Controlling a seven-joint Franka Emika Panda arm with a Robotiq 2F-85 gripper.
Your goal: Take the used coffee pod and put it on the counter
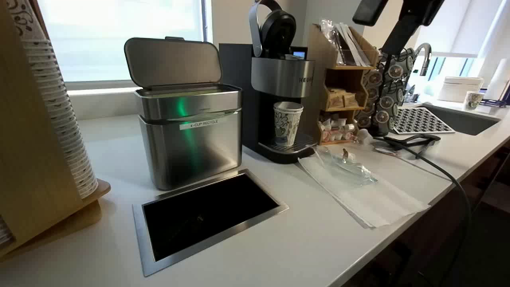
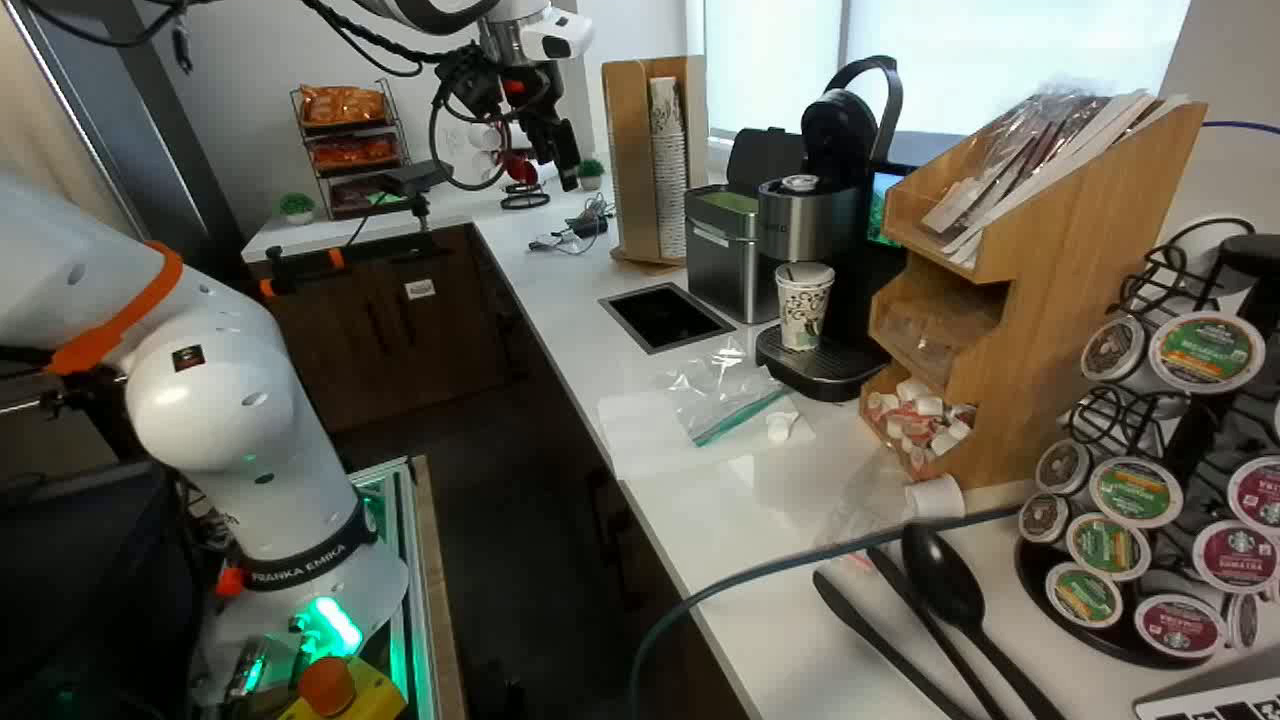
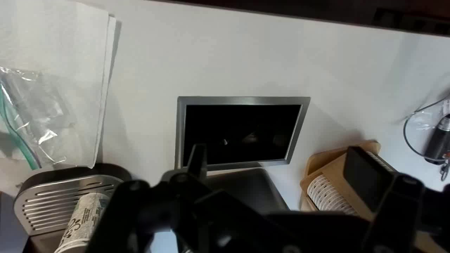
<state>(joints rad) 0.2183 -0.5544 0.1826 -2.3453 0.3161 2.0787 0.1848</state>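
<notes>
The used coffee pod (image 1: 294, 57) shows as a small pale silvery disc in the top of the coffee maker, whose lid stands raised. It also shows there in an exterior view (image 2: 799, 183). In the wrist view it is hidden or out of view. The off-white counter (image 1: 275, 255) runs under everything and shows in an exterior view (image 2: 560, 310) and in the wrist view (image 3: 151, 66). My gripper (image 2: 560, 155) is high above the counter, apart from the coffee maker. In the wrist view its fingers (image 3: 277, 151) are wide apart with nothing between them.
A steel bin (image 1: 191, 147) with raised lid stands beside the coffee maker (image 1: 279, 75), behind a steel-framed opening (image 1: 255, 229). A paper cup (image 1: 287, 123) stands on the drip tray. A cup-stack holder (image 2: 630, 160), plastic bag (image 2: 720, 390), wooden organizer (image 2: 1080, 260) and cable (image 2: 800, 550) are around.
</notes>
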